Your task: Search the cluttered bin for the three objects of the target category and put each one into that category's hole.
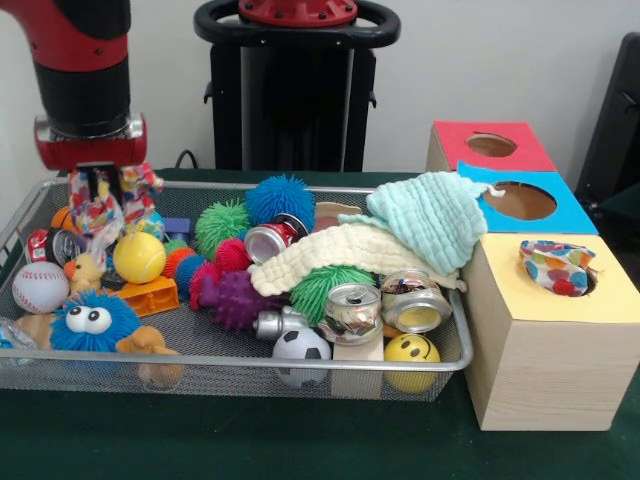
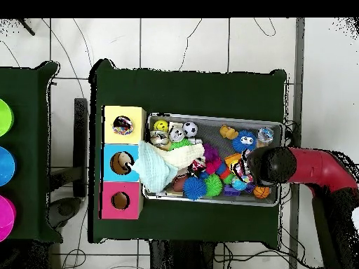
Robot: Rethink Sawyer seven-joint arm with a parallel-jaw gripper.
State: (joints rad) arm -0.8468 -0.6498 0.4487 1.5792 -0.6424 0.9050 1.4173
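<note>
Holding: hand closes on a dotted cloth in the bin, it seems.
Risk: cloth snags toys, slips before yellow box hole.

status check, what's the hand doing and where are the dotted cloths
Hand shut on a dotted cloth at the bin's end farthest from the boxes. Another dotted cloth sits in the yellow box's hole. Third not visible; clutter around.
</note>
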